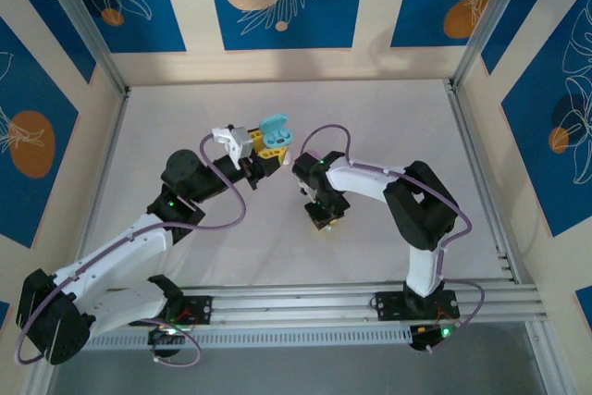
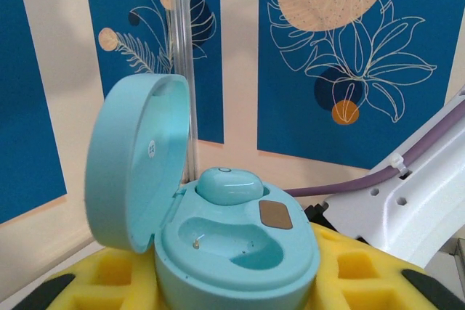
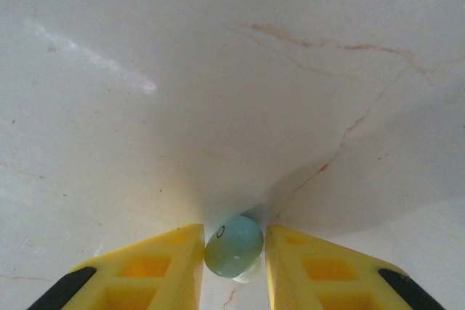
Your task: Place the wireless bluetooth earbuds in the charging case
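Left jaws clamp the open charging case (image 2: 240, 255); right jaws stand part open around a light blue earbud (image 3: 234, 246).

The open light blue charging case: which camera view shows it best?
The left wrist view: the charging case sits close between the fingers, lid up, one earbud seated, one well empty. The top external view gives it as a small shape. The right wrist view looks at a second earbud.
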